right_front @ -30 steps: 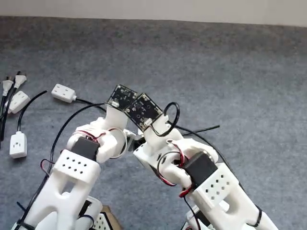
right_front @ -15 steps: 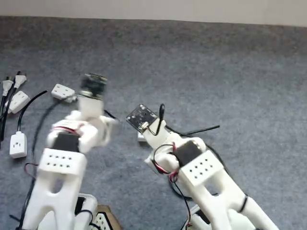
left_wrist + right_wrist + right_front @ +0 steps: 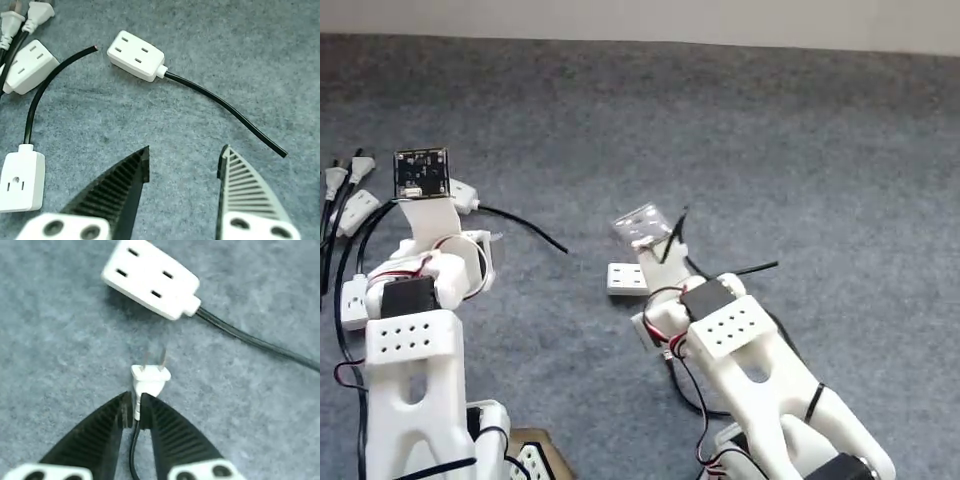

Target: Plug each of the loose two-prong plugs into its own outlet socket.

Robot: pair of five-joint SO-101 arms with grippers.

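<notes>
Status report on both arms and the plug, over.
Right gripper: jaws shut, empty, above two-prong plug, prongs aimed at outlet socket, not inserted. Left gripper: jaws open, empty, near second socket. Nothing between plug and socket.

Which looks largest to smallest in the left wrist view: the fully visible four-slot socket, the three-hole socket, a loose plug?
1. four-slot socket and three-hole socket: about alike; the three-hole one seems nearer the camera, so unranked.
2. loose plug: clearly smallest.

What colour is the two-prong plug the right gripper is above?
The two-prong plug is white; clearest in the right wrist view.
</notes>
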